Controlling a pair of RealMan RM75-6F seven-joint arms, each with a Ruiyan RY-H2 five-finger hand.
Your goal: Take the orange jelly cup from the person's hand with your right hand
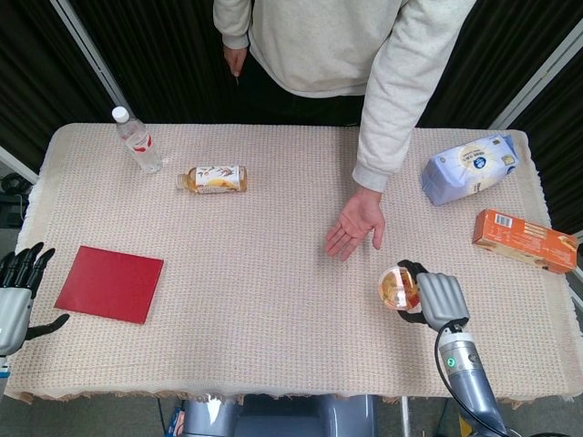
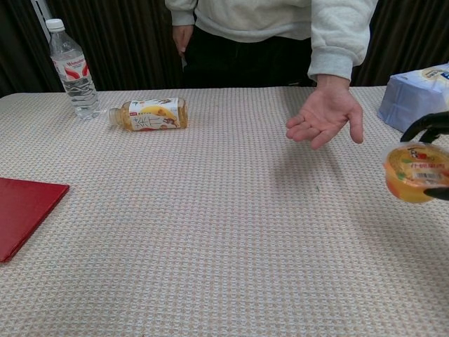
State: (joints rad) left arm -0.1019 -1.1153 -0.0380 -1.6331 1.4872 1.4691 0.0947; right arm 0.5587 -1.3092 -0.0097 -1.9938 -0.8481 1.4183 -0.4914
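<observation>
Orange jelly cup in right hand

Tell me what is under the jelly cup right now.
Only bare tablecloth lies below the jelly cup; the cup hangs in the air, held by the right hand. The person's hand is empty and apart from it. The right hand's palm side is hidden.
</observation>
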